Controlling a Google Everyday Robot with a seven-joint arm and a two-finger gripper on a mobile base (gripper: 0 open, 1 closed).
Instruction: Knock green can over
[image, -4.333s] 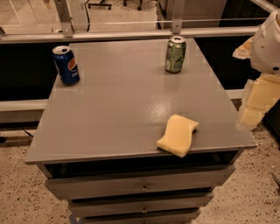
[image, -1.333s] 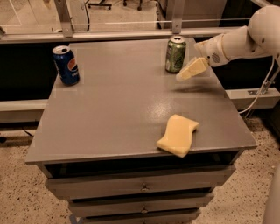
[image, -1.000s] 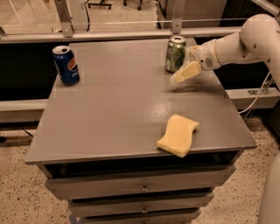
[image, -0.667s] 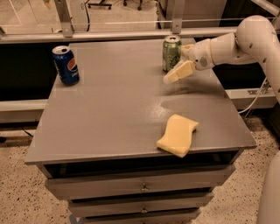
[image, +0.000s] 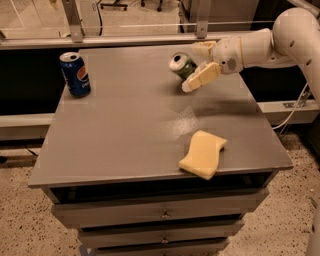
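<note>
1. The green can (image: 181, 65) is seen on the far right part of the grey table top (image: 125, 125). It is tilted well off upright, with its silver top turned toward the camera and to the left.
2. The gripper (image: 201, 62) is held just to the right of the can. It is released: its two pale fingers (image: 202, 76) are spread apart, and nothing is grasped.
3. The nearer finger is placed against or just beside the can's side; actual contact cannot be told. The other finger is seen behind the can, near the table's far edge.
4. The white arm (image: 260, 45) is extended in from the right side of the view.
5. A blue can (image: 75, 74) is shown upright near the far left corner, well apart from the green can.
6. A yellow sponge (image: 203, 154) is laid near the front right edge.
7. Drawers (image: 160, 215) are seen beneath the table top.
</note>
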